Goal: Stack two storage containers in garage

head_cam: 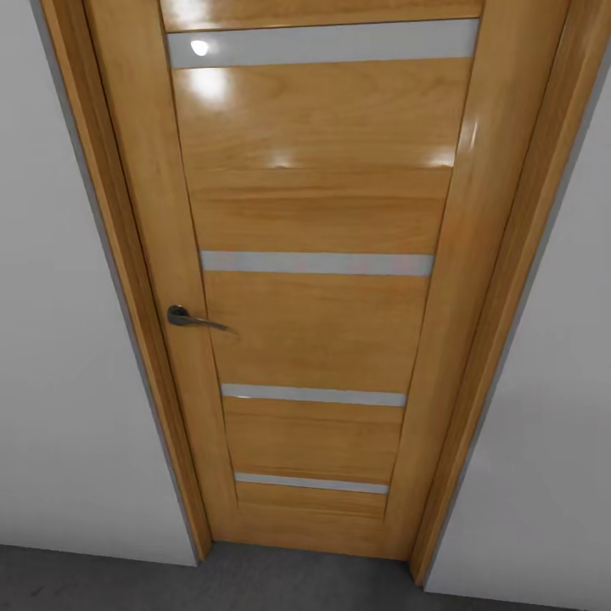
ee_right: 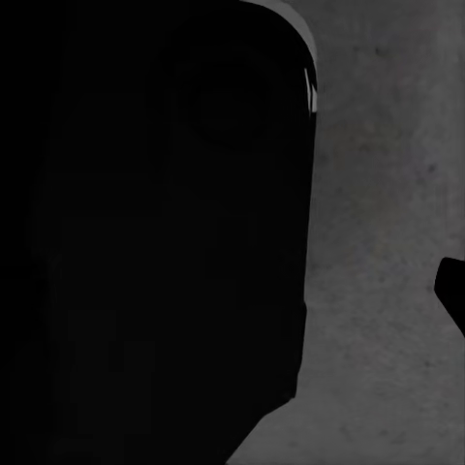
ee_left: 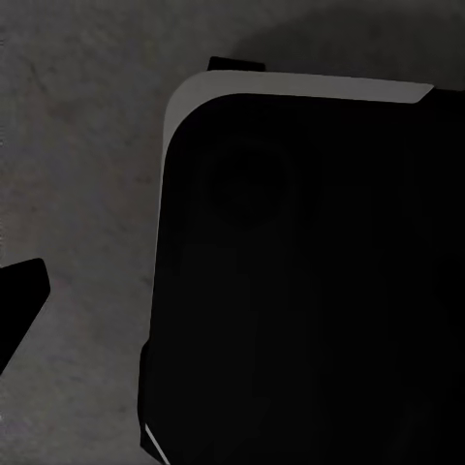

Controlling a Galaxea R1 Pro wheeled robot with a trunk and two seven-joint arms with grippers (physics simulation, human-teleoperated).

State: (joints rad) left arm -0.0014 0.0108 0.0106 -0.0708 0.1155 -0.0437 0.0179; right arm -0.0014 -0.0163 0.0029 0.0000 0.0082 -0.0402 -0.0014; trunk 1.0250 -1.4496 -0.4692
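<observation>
A closed wooden door (head_cam: 314, 280) with its handle (head_cam: 191, 320) fills the head view above grey concrete floor (head_cam: 102, 585); either hand's grip cannot be told.

Handle (head_cam: 191, 319) left on door (head_cam: 314, 331)

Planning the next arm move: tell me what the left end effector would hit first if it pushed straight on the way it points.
Probably the robot's own black base, which lies close ahead beside the grey concrete floor; depth between them is unclear.

Head camera faces a closed wooden door (head_cam: 314, 280) closely; both wrist cameras look down at grey floor (ee_left: 77, 145).
</observation>
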